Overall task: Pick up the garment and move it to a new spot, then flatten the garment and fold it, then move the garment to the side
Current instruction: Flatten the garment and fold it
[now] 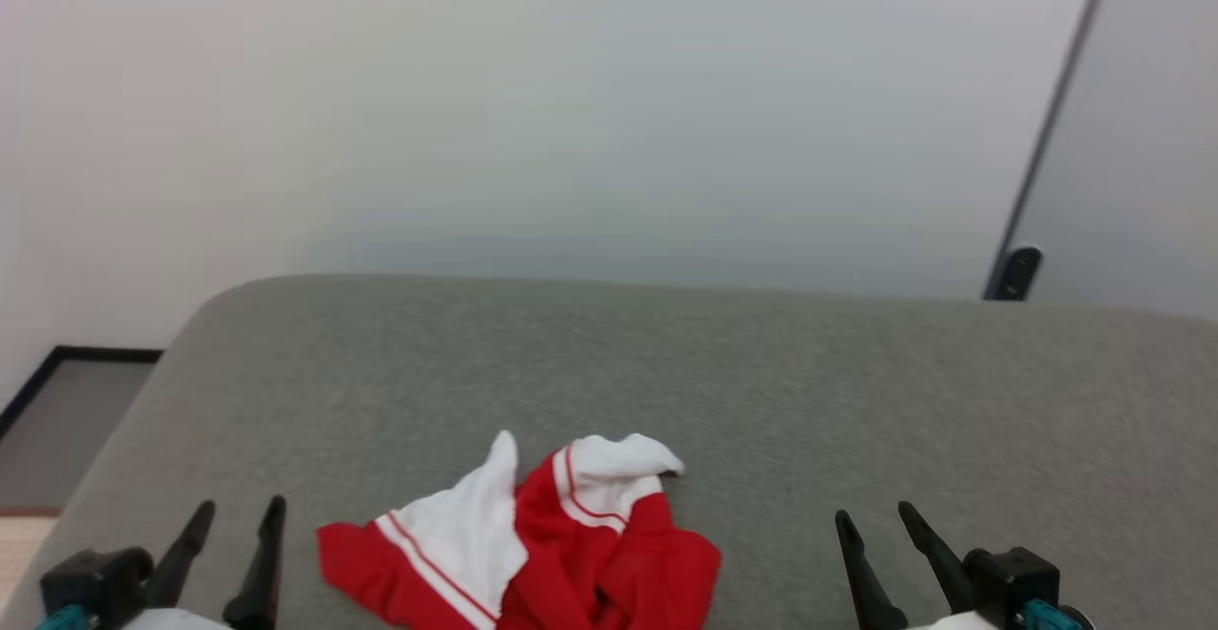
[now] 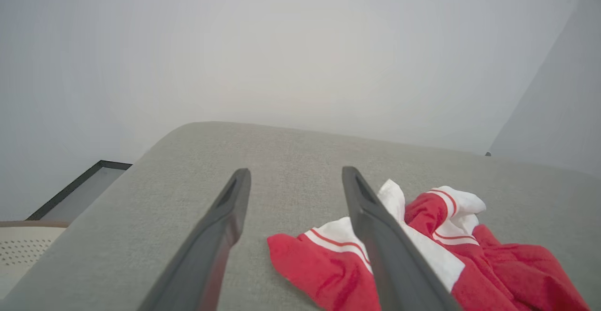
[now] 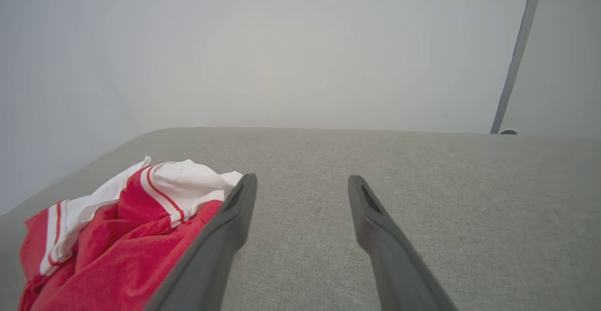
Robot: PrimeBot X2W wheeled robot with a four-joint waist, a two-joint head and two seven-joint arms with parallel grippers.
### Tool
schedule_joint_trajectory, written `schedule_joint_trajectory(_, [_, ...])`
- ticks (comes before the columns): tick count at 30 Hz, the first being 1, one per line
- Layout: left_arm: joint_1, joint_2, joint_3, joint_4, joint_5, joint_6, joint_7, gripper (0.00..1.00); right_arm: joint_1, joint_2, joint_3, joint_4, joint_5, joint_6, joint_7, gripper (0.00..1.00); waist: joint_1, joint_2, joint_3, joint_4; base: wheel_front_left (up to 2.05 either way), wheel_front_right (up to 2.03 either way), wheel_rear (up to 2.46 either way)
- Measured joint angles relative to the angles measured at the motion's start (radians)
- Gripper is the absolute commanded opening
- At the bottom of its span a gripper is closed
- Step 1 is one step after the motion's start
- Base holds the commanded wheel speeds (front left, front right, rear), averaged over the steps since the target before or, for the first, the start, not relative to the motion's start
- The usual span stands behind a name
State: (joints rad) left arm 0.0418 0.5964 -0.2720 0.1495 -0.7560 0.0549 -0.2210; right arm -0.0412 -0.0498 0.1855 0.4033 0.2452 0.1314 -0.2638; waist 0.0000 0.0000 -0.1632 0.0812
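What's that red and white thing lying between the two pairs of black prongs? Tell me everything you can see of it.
It is the garment, a soft-looking bright red T-shirt with white short sleeves and red-and-white striped trim at the sleeve seams. It lies crumpled in a loose heap, not spread flat, with one white sleeve bunched up on top. It sits on the near part of a grey fabric-covered surface and rests on that alone. The left tool and right tool stand open on either side, apart from it.
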Motion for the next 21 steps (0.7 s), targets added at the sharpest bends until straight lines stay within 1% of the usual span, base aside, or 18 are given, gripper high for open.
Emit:
schedule_joint_trajectory(5, [0.016, 0.006, 0.026, -0.002, -0.003, 0.028, -0.005, 1.0, -0.037, -0.001, 0.044, 0.053, 0.004, 0.0, 0.002, 1.0, 0.0, 0.0, -0.015, 0.065, 0.0, 0.0, 0.0])
schedule_joint_trajectory(9, [0.043, 0.011, 0.061, -0.031, -0.005, 0.058, -0.019, 1.0, -0.106, -0.005, 0.086, 0.099, 0.004, 0.0, 0.041, 1.0, 0.0, 0.0, -0.019, 0.124, 0.0, 0.0, 0.0])
schedule_joint_trajectory(13, [0.07, -0.001, 0.093, -0.07, -0.002, 0.081, -0.03, 1.0, -0.193, -0.031, 0.125, 0.136, 0.013, 0.0, 0.089, 1.0, 0.0, 0.0, -0.012, 0.182, 0.0, 0.0, 0.0])
schedule_joint_trajectory(17, [0.093, -0.021, 0.112, -0.103, -0.002, 0.092, -0.035, 1.0, -0.29, -0.077, 0.201, 0.19, 0.052, 0.0, 0.189, 1.0, 0.0, 0.0, 0.003, 0.233, 0.0, 0.0, 0.0])
schedule_joint_trajectory(21, [0.109, -0.046, 0.125, -0.124, -0.001, 0.095, -0.037, 1.0, -0.397, -0.124, 0.316, 0.238, 0.124, 0.0, 0.291, 1.0, 0.0, 0.0, 0.025, 0.272, 0.0, 0.0, 0.0])
